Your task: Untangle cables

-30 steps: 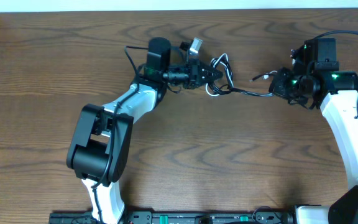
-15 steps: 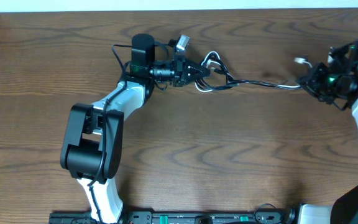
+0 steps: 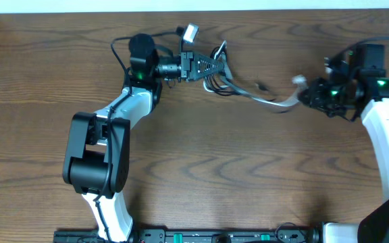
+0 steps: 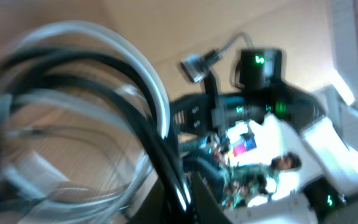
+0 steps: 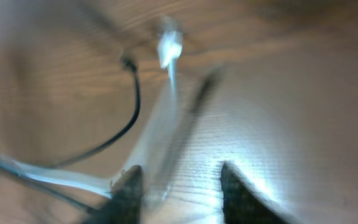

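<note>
A robotics lab bench: a wood-grain table (image 3: 248,182) with a left arm (image 3: 103,155) and right arm (image 3: 383,135) mounted at its edge.

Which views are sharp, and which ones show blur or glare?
Overhead: mostly sharp, evenly lit, with motion blur on the right gripper and the white cable near it. Left wrist: heavy motion blur on their loops; the arm behind is clearer. Right wrist: blurred throughout, with a bright glare patch on the table beside the pincer fingers.

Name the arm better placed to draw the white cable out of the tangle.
Right, probably. The right gripper sits at the loose end of the white cable, with its plug just beyond the fingers. The left gripper holds the looped tangle, so it is better suited to anchoring it.
</note>
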`<state>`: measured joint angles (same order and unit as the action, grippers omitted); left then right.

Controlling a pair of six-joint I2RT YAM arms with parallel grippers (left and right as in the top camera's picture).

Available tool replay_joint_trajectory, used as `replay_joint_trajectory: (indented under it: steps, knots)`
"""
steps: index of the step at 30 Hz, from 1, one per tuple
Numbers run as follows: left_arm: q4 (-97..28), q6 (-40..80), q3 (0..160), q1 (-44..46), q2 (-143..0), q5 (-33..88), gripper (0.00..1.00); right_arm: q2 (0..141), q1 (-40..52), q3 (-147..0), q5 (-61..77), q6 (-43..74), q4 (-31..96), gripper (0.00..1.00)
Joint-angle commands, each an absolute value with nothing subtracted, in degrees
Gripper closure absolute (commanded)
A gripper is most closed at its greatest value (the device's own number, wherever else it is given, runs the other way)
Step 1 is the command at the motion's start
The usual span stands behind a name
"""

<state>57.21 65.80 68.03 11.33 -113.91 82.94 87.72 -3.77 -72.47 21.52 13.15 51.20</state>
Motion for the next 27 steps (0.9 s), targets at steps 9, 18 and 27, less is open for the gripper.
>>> replay_joint_trajectory:
  steps: [9,18,27]
  knots:
    - [69.93,83.64,69.67,15.18,-112.81,89.23,0.92,87.20,1.61,-77.34,36.53,0.80,43.51,0.39]
    - [69.97,106.24,69.67,17.87,-112.79,75.57,0.92,90.28,4.21,-76.82,36.86,6.33,38.26,0.42]
    - [69.95,110.02,69.67,18.09,-112.79,70.91,0.92,99.24,8.01,-76.82,48.34,10.22,27.77,0.45]
